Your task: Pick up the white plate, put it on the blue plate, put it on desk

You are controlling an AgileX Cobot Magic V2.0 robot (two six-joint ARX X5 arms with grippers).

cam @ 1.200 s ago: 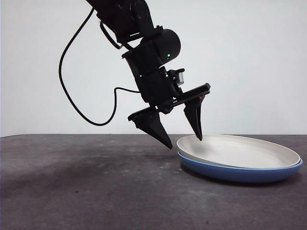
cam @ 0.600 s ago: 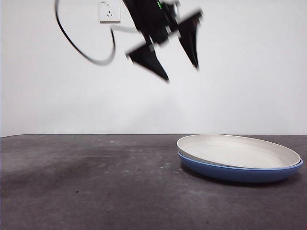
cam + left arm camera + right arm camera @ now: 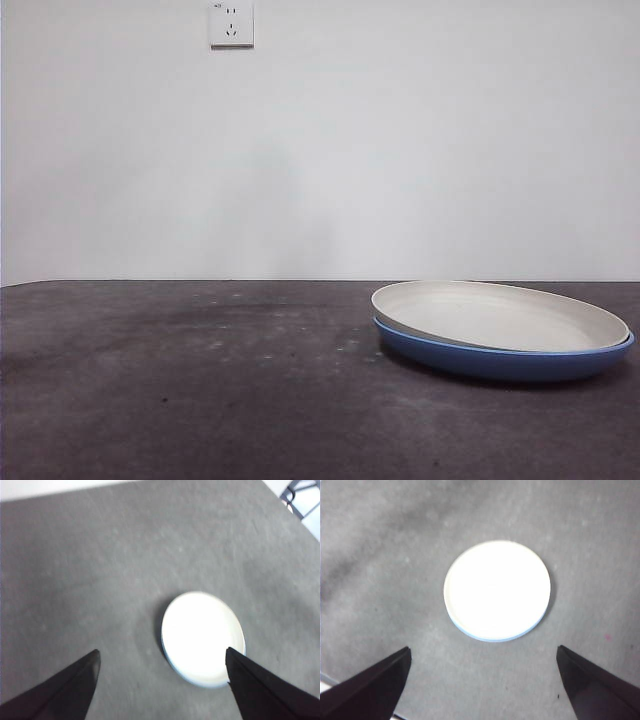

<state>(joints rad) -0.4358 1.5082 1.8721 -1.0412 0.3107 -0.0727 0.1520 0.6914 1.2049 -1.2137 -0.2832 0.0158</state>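
Observation:
The white plate (image 3: 500, 313) lies stacked inside the blue plate (image 3: 500, 361) on the desk (image 3: 200, 380) at the right. From above, the white plate (image 3: 202, 637) (image 3: 497, 589) covers nearly all of the blue plate (image 3: 485, 637), which shows only as a thin rim. My left gripper (image 3: 162, 655) hangs open high above the desk, empty, with the stack far below it. High over the stack too, my right gripper (image 3: 485, 652) is open and holds nothing. Neither gripper appears in the front view.
A wall socket (image 3: 231, 24) sits high on the pale wall behind the desk. The desk's far edge (image 3: 65, 487) shows in the left wrist view, with a metal frame (image 3: 300, 495) beyond one corner.
The open gripper that hovered by the white plate's left rim rose up and left the front view. The stacked plates stayed still.

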